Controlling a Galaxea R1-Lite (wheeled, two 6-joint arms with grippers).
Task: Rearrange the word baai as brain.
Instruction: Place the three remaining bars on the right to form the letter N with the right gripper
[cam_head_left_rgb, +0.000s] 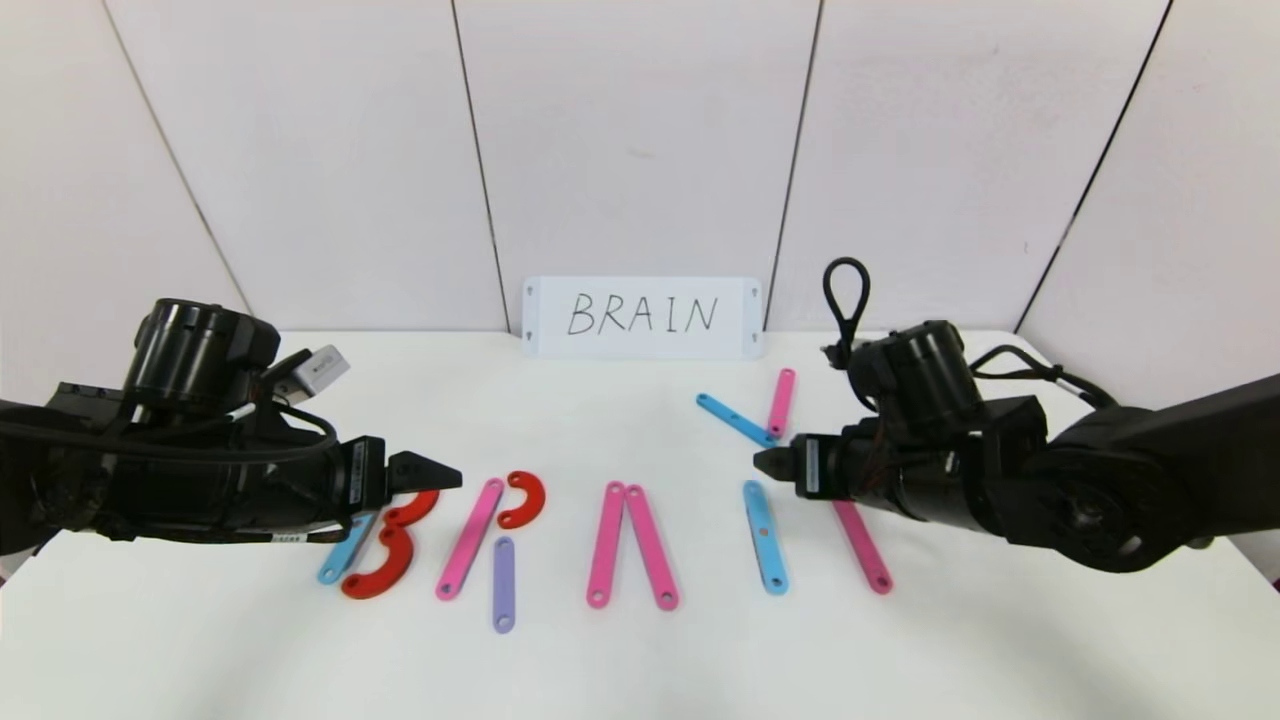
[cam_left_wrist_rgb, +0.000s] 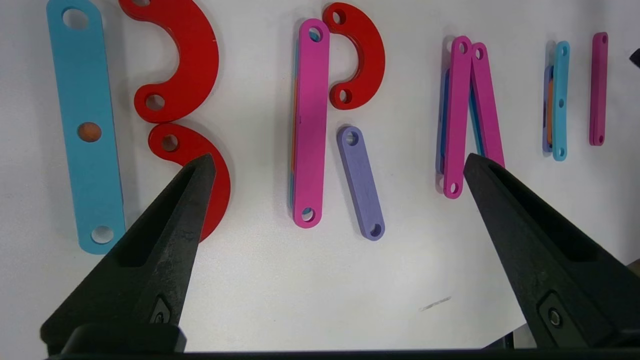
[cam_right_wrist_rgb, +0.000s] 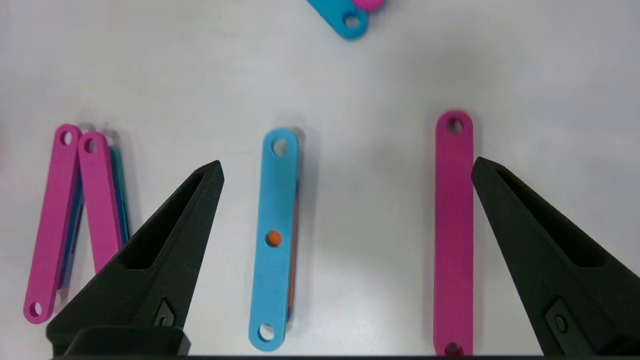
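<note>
The flat pieces lie in a row on the white table. A blue bar (cam_head_left_rgb: 345, 550) with two red arcs (cam_head_left_rgb: 380, 570) makes a B. A pink bar (cam_head_left_rgb: 470, 538), a red arc (cam_head_left_rgb: 525, 498) and a purple bar (cam_left_wrist_rgb: 361, 185) make an R. Two pink bars (cam_head_left_rgb: 606, 543) meet at their far ends as an A without a crossbar. After them come a single blue bar (cam_right_wrist_rgb: 274, 240) and a lone pink bar (cam_right_wrist_rgb: 453, 230). My left gripper (cam_left_wrist_rgb: 340, 161) hovers open over the B and R, holding nothing. My right gripper (cam_right_wrist_rgb: 346, 166) hovers open above the blue and pink bars, also holding nothing.
A white card (cam_head_left_rgb: 642, 316) reading BRAIN leans on the back wall. A spare blue bar (cam_head_left_rgb: 735, 419) and a spare pink bar (cam_head_left_rgb: 781, 402) lie touching at the back right, beyond the right gripper. White wall panels close the table's far side.
</note>
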